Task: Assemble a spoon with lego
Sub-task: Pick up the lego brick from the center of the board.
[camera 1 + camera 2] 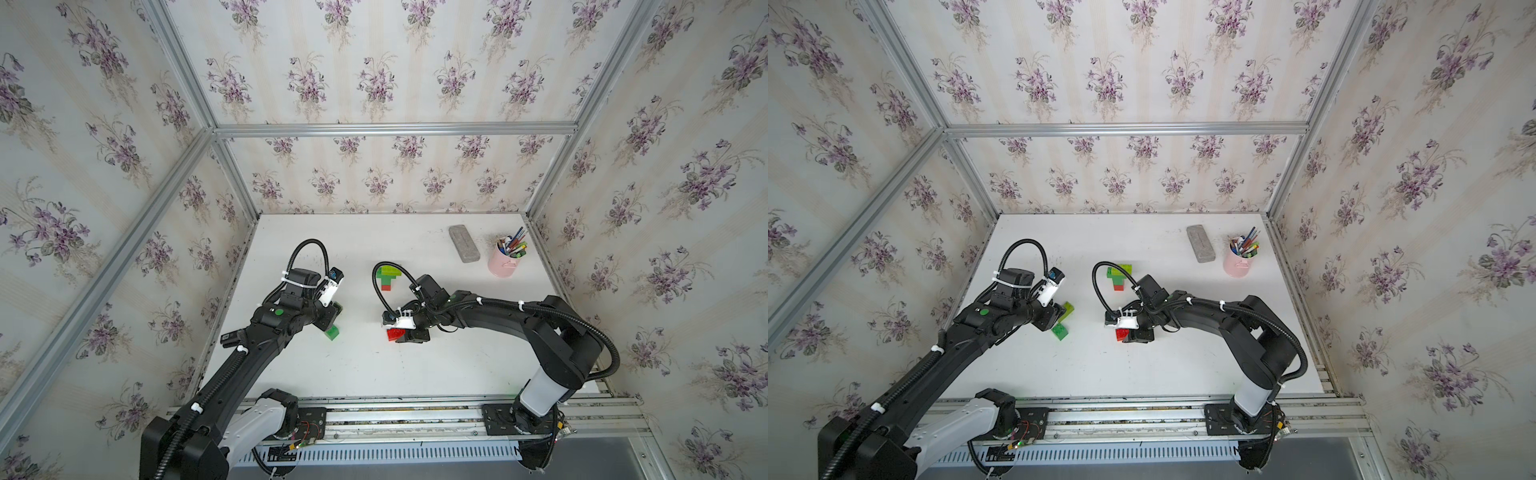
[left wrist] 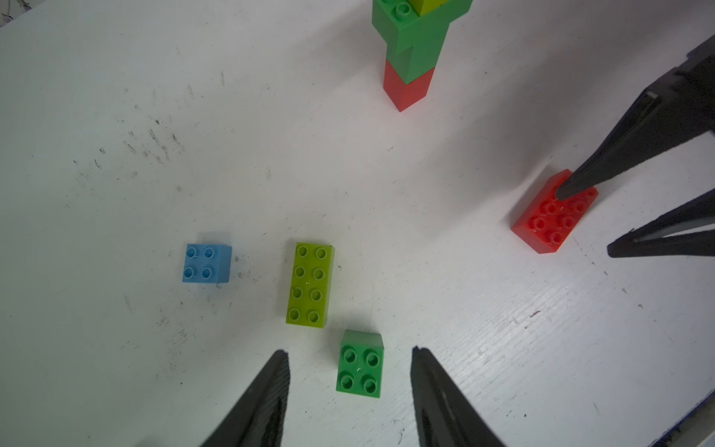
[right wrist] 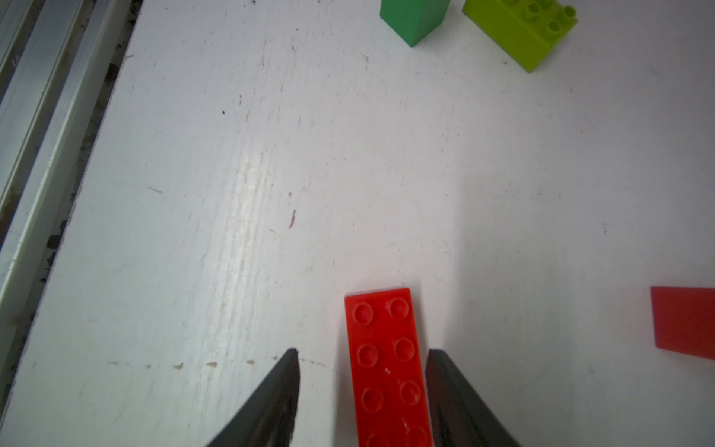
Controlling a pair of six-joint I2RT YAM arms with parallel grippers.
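one red brick (image 3: pixel 387 367) lies between the parted fingers of the right gripper (image 3: pixel 363 352).

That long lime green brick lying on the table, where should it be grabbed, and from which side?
Take the lime 2x4 brick across its narrow width, on the two long sides near the middle, coming straight down. It lies flat, studs up, with both long sides free; the green 2x2 brick sits close by one short end, crowding an endwise grip.

Spoon (image 2: pixel 418 38) top cropped in left wrist view; red brick (image 3: pixel 387 367) near end cropped in right wrist view.
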